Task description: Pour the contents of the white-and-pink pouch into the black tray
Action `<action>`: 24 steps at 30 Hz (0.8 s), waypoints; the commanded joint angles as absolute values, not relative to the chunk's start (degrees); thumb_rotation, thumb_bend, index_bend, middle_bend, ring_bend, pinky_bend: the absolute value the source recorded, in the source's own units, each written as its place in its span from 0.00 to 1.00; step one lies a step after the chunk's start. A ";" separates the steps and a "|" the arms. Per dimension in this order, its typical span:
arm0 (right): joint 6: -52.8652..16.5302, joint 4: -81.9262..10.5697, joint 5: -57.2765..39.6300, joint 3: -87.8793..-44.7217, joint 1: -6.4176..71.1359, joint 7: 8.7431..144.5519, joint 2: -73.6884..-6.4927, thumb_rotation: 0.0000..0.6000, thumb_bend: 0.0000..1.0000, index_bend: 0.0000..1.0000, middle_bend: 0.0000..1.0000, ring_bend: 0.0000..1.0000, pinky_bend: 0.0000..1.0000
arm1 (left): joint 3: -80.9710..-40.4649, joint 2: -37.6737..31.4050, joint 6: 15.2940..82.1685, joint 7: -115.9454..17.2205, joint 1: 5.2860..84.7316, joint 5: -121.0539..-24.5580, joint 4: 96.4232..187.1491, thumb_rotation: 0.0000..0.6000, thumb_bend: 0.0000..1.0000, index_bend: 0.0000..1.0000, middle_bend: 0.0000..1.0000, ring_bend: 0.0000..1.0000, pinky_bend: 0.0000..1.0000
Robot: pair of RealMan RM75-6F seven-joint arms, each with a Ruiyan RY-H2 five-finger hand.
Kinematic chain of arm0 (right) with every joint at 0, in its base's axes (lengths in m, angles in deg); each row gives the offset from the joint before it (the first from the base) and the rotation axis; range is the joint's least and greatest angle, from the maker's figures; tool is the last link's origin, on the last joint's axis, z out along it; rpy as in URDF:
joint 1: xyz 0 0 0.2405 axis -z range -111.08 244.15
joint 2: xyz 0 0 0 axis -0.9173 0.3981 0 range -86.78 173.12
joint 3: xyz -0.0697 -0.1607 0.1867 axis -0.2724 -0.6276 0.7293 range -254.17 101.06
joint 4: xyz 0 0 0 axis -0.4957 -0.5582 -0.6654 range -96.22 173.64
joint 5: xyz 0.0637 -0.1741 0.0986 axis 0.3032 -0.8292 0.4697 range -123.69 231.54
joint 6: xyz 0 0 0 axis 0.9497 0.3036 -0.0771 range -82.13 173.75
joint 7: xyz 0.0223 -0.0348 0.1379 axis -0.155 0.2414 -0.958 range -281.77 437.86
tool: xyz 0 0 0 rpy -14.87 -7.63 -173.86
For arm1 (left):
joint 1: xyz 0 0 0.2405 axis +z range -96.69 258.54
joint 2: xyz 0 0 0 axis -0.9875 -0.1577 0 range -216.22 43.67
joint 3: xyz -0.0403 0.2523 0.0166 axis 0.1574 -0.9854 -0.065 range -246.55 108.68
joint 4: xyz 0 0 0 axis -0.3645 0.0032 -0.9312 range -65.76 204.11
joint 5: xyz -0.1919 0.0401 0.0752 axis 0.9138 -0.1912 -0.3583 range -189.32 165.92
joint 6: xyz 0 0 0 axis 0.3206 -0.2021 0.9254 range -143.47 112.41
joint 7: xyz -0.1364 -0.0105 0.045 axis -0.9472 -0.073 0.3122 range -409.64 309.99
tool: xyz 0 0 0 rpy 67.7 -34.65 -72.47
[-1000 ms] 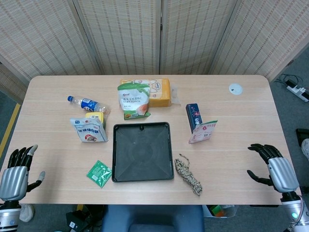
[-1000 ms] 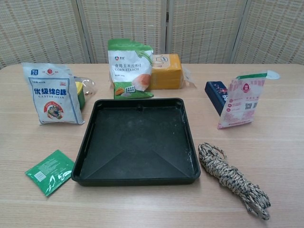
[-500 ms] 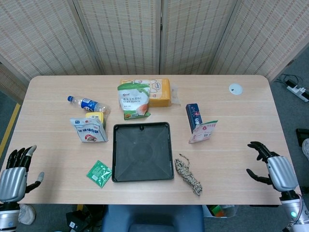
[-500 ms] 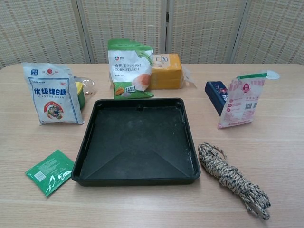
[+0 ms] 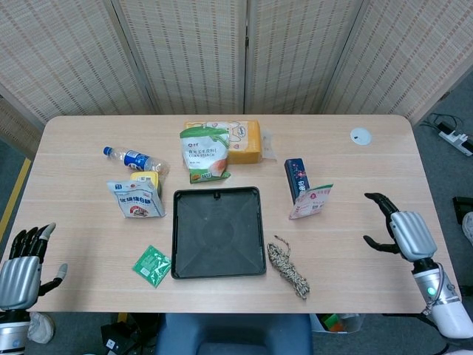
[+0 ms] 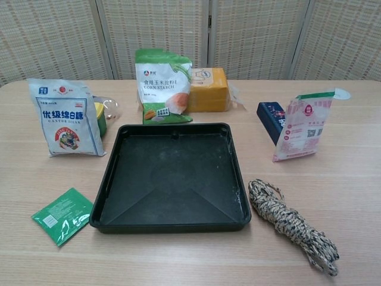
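You had not started pouring: the white-and-pink pouch (image 6: 302, 126) stood untouched right of centre, beside the empty black tray (image 6: 172, 177). Your right robot hand (image 5: 399, 231) and left robot hand (image 5: 21, 272) were released, holding nothing.

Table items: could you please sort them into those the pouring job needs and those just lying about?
Needed:
white-and-pink pouch
black tray
right hand, nearest the pouch, holding nothing

Lying about:
corn starch bag
white sugar bag
orange pack
dark blue box
water bottle
green sachet
coiled rope
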State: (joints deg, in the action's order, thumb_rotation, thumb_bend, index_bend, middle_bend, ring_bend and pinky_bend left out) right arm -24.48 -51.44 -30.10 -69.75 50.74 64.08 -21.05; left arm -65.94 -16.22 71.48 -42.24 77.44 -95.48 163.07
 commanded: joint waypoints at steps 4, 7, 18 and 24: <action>-13.92 -46.88 -23.65 -67.33 44.56 63.88 -23.65 1.00 0.26 0.02 0.10 0.82 0.76 | -66.11 -15.99 71.16 -41.97 77.33 -95.55 163.00 1.00 0.40 0.05 0.13 0.10 0.00; -10.60 -44.55 -21.72 -66.35 42.24 63.48 -25.23 1.00 0.26 0.00 0.07 0.82 0.76 | -66.07 -16.10 71.06 -41.67 77.28 -95.45 163.20 1.00 0.40 0.05 0.13 0.10 0.00; 2.25 -34.22 -19.36 -64.78 32.66 60.60 -32.08 1.00 0.26 0.00 0.06 0.82 0.76 | -66.19 -15.95 71.02 -40.64 77.22 -95.56 163.96 1.00 0.40 0.05 0.13 0.10 0.00; 5.58 -29.49 -20.10 -65.25 30.16 56.66 -36.00 1.00 0.26 0.00 0.10 0.83 0.78 | -66.11 -16.11 70.95 -40.37 77.35 -95.02 163.99 1.00 0.40 0.05 0.13 0.10 0.00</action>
